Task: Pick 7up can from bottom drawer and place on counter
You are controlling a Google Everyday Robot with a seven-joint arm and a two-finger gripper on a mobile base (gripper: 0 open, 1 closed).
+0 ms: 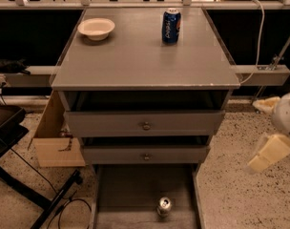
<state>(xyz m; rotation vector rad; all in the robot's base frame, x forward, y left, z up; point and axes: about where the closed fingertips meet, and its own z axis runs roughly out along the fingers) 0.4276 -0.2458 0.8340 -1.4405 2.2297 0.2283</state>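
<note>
- The small silvery-grey 7up can stands upright near the front of the open, flat grey bottom drawer.
- Above it, the broad grey counter holds a blue Pepsi can and a white bowl.
- The gripper hangs to the right of the cabinet, well apart from it, with its cream fingers spread and empty.

Just the one camera feed for me on this rig. It sits high in front of the cabinet and looks steeply down and forward. I get the whole counter, the two upper drawers under it, and the open bottom drawer, which the lower edge cuts off. It's fairly close, so the cabinet fills most of the view. The gripper shows at the right edge, beside the cabinet and above the speckled floor.
</note>
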